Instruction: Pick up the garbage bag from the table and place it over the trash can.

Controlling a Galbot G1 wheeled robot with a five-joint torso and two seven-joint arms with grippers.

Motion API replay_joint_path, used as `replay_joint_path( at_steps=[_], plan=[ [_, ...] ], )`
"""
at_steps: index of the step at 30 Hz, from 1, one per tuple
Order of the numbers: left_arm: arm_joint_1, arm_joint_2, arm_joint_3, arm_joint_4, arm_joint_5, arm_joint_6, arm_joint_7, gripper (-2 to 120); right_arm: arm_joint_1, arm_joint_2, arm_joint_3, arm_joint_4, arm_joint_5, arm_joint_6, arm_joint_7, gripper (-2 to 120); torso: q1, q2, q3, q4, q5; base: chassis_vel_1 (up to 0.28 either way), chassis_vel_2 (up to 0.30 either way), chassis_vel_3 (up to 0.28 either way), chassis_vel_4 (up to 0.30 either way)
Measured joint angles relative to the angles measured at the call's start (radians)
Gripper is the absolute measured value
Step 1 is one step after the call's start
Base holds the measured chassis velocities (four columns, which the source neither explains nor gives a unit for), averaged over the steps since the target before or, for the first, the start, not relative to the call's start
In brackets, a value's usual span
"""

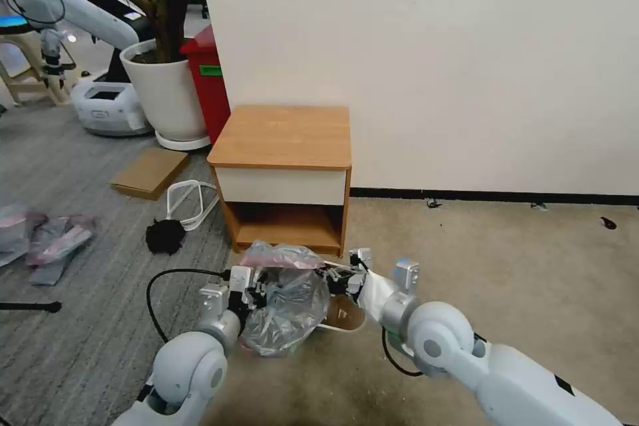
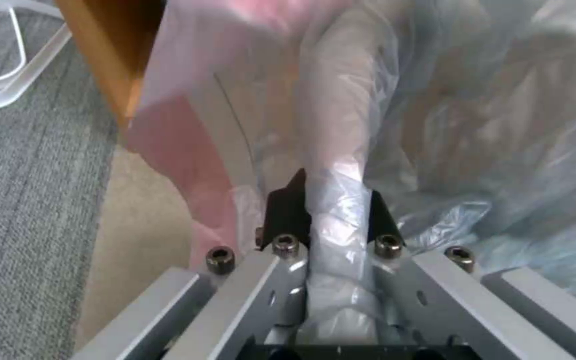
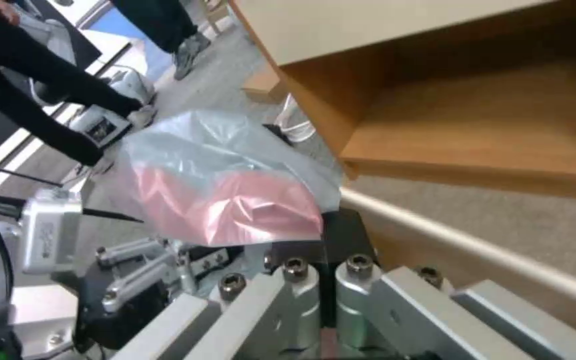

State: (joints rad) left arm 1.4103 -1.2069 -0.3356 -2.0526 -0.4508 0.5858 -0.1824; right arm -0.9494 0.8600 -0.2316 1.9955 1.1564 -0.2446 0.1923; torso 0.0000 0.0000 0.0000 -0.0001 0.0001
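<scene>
Both claws pinching the garbage bag (image 1: 283,299) over the trash can (image 1: 343,316): left claw (image 2: 331,212), right claw (image 3: 328,235); should spread rim evenly before lowering.

Thin, glossy, crinkled translucent plastic on the garbage bag (image 1: 283,306), pink at its rim. The table (image 1: 283,136) shows smooth matt wood. Left gripper (image 2: 331,210): brushed metal frame, black fingers. Rough grey carpet (image 1: 80,293) lies beside it.
</scene>
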Motion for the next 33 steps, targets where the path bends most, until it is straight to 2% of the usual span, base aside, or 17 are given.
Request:
replay_joint_path(
  at_steps=[9, 14, 16, 18, 21, 33],
  plan=[
    [0.0, -0.003, 0.014, 0.01, 0.021, -0.007, 0.018, 5, 0.046, -0.031, 0.022, -0.013, 0.004, -0.038, 0.023, 0, 0.0, 0.0, 0.0, 0.0, 0.0, 0.0, 0.0, 0.0, 0.0],
    [0.009, 0.0, 0.017, 0.007, 0.061, -0.035, 0.087, 5, 0.088, -0.039, 0.012, -0.04, 0.01, -0.086, 0.048, 0, 0.0, 0.0, 0.0, 0.0, -0.0001, 0.0, 0.0, 0.0, 0.0],
    [0.019, 0.002, 0.015, 0.006, 0.091, -0.067, 0.145, 5, 0.109, -0.042, 0.0, -0.05, 0.015, -0.111, 0.066, 0, 0.0, 0.0, 0.0, 0.0001, 0.0, 0.0, 0.0, 0.0, 0.0],
    [0.021, 0.002, 0.013, 0.007, 0.102, -0.08, 0.164, 5, 0.114, -0.043, -0.002, -0.052, 0.018, -0.12, 0.07, 0, 0.0, 0.0, 0.0, 0.0001, -0.0001, 0.0, 0.0, 0.0, 0.0],
    [0.032, 0.001, -0.001, 0.013, 0.141, -0.125, 0.236, 5, 0.139, -0.047, -0.008, -0.063, 0.055, -0.173, 0.099, 0, 0.0, 0.0, 0.0, 0.0, -0.0001, 0.0, 0.0, 0.0, 0.0],
    [0.039, -0.002, -0.026, 0.041, 0.174, -0.239, 0.369, 5, 0.174, -0.062, -0.003, -0.121, 0.08, -0.26, 0.146, 0, 0.0, 0.0, 0.0, 0.0001, 0.0, 0.0, 0.0, 0.0, 0.0]
  ],
)
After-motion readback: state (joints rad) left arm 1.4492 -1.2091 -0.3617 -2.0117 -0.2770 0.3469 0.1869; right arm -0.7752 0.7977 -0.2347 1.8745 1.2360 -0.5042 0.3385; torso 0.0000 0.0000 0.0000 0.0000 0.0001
